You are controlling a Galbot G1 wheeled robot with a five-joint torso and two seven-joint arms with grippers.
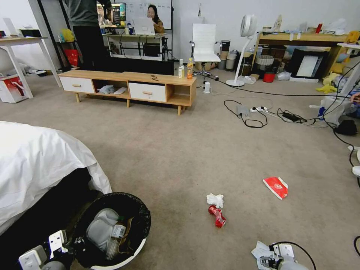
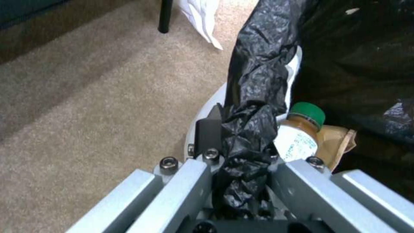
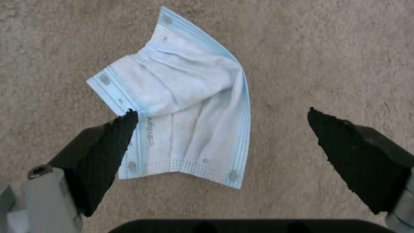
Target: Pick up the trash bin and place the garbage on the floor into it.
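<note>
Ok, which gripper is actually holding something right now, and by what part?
Left gripper is shut on the round white plastic trash bin, pinching its black-bagged rim. Right gripper is open over a crumpled white and blue face mask, holding nothing.

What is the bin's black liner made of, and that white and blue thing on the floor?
The trash bin liner looks like thin shiny plastic: it crinkles in the left tool. The face mask, below the open right tool, looks like soft pleated fabric.
</note>
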